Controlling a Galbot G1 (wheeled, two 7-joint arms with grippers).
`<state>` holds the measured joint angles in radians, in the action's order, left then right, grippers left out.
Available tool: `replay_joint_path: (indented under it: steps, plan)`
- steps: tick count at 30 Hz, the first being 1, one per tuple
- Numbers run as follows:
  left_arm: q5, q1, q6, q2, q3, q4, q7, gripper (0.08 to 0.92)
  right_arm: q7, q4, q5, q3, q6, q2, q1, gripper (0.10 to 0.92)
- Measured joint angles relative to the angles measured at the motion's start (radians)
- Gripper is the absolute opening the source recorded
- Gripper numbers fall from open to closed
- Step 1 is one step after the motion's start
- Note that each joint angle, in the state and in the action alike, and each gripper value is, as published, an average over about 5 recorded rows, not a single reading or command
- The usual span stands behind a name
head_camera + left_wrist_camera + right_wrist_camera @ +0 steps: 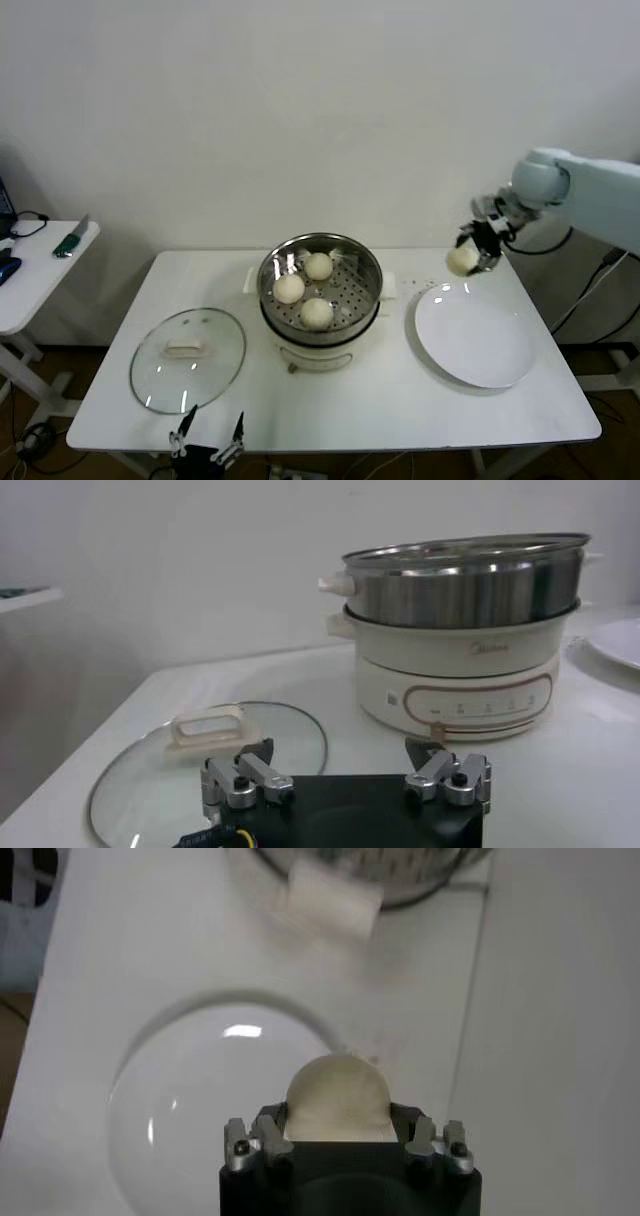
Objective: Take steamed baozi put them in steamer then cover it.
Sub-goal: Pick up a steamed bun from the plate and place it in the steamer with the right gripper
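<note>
The steamer, a shiny steel basket on a cream pot base, stands mid-table and holds three baozi. It also shows in the left wrist view. My right gripper is shut on the fourth baozi, held in the air above the far edge of the white plate, right of the steamer. In the right wrist view the baozi sits between the jaws over the plate. The glass cover lies flat on the table left of the steamer. My left gripper is open and parked at the front edge near the cover.
A small white side table with a green-handled tool stands at the far left. The steamer's cream side handle shows in the right wrist view. Cables hang at the right beyond the table edge.
</note>
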<state>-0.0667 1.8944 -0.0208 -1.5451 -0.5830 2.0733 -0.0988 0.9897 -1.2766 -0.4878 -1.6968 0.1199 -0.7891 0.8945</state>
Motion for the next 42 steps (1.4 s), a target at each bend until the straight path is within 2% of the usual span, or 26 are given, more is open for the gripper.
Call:
replay_joint_path:
  steps: [9, 16, 27, 42]
  plan:
    - [0.006, 0.008, -0.001, 0.016, -0.005, 0.018, -0.001, 0.823, -0.068, -0.160, -0.252, -0.058, 0.110, -0.136, 0.170, 0.687]
    - [0.014, 0.013, 0.001, 0.019, -0.016, 0.027, -0.001, 0.823, -0.124, -0.182, -0.339, -0.047, 0.171, -0.250, 0.147, 0.687]
    - [0.022, 0.013, 0.004, 0.019, -0.026, 0.027, -0.001, 0.823, -0.172, -0.091, -0.330, -0.031, 0.209, -0.370, 0.001, 0.687]
    - [0.036, 0.010, 0.003, 0.016, -0.034, 0.025, 0.000, 0.823, -0.208, 0.044, -0.252, -0.016, 0.227, -0.453, -0.166, 0.687]
